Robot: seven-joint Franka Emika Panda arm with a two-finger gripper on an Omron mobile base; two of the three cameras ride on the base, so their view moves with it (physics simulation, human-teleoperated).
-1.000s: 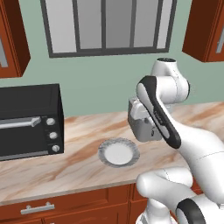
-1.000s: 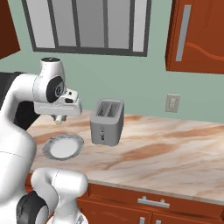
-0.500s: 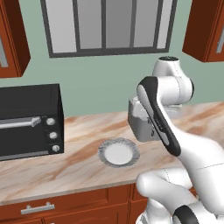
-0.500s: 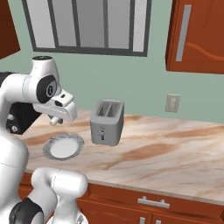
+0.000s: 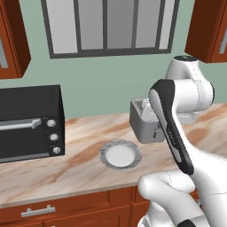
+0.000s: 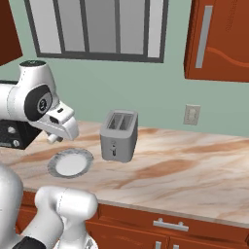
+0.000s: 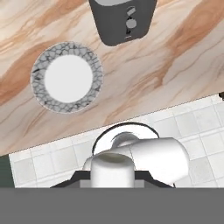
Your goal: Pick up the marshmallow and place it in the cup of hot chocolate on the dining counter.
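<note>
The marshmallow (image 7: pixel 111 168) shows as a white stubby block at the bottom of the hand view, pinched between two dark fingertips. My gripper (image 7: pixel 111 176) is shut on it. From the right base view the gripper (image 6: pixel 52 139) hangs above the counter, just left of and above the grey ribbed plate (image 6: pixel 70 163). That plate (image 7: pixel 68 78) has a bare white centre. The cup of hot chocolate and the dining counter are out of view.
A grey toaster (image 6: pixel 119 136) stands on the wall-backed marble counter (image 6: pixel 185 170), right of the plate. A black toaster oven (image 5: pixel 29 122) sits at the counter's left end. Wood cabinets hang above on both sides. Pale floor tiles (image 7: pixel 192 127) lie below the counter's front edge.
The arm has swung, its shoulder and hand shifting leftward in the right base view. The hand stays near the plate. The grip looks unchanged.
</note>
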